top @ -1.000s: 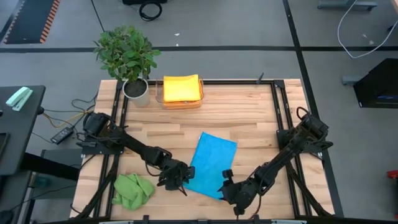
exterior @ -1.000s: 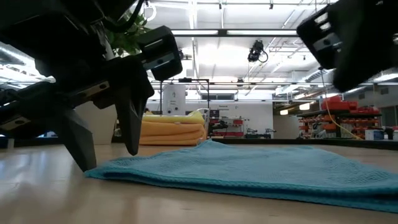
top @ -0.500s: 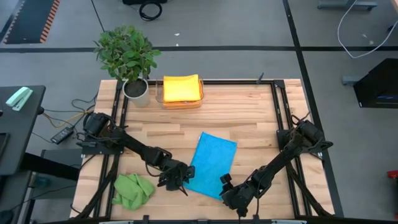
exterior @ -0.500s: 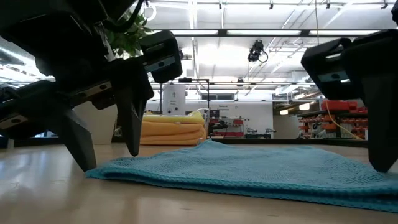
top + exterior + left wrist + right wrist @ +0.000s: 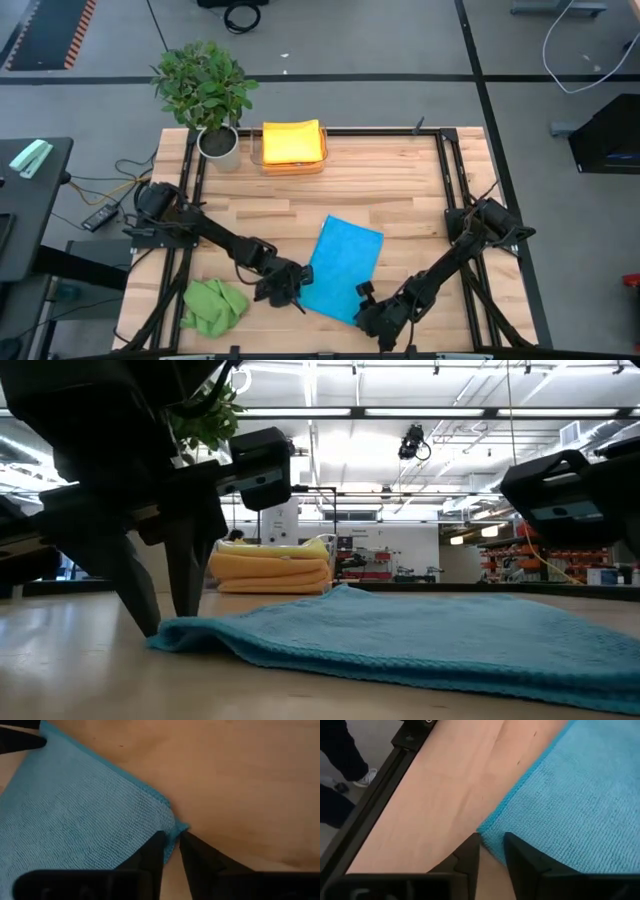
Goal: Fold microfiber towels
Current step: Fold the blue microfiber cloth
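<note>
From above, the blue towel (image 5: 342, 268) lies flat at the table's near edge, a gripper at each near corner, ready to fold. The left gripper (image 5: 171, 851) pinches its corner narrowly. The right gripper (image 5: 492, 852), jaws narrow, straddles its corner.

A potted plant (image 5: 205, 88) is seen at the far left corner of the wooden table (image 5: 400, 190), a clear plastic tray (image 5: 293, 165) is set just right of it, and a person's shoes (image 5: 362, 777) are glimpsed on the floor.
</note>
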You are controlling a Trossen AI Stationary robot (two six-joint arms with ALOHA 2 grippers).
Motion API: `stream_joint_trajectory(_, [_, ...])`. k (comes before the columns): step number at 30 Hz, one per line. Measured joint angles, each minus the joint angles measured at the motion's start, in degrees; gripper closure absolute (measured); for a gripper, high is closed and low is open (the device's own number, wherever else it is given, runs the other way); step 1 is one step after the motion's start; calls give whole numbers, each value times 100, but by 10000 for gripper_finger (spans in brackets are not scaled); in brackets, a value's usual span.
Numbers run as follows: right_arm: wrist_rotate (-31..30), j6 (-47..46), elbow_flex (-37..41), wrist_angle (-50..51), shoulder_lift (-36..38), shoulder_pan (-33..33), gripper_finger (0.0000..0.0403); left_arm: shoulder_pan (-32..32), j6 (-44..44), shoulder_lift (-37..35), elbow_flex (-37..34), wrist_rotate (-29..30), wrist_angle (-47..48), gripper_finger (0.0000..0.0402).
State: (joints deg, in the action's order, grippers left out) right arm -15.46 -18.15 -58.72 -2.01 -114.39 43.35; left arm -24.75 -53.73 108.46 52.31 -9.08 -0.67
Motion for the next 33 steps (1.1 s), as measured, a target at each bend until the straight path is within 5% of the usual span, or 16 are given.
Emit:
stream_joint_trajectory(6, [-96,-393,2,34,15,2,353,-93,340,121,-11,-61,-410,384])
stream_joint_trajectory(12, [-157,-1369,43,217,208,74,364,-84,1916,-140,-21,-56,-314,395])
stream_joint_trajectory(22, [-636,-3455,44,656,984,107,364,294,4807,-896,-33,-1398,-135,398])
stream_joint_trajectory(33, [-653,-1585,-89,-571,387,268,321,321,4924,-891,-28,-1412,-104,399])
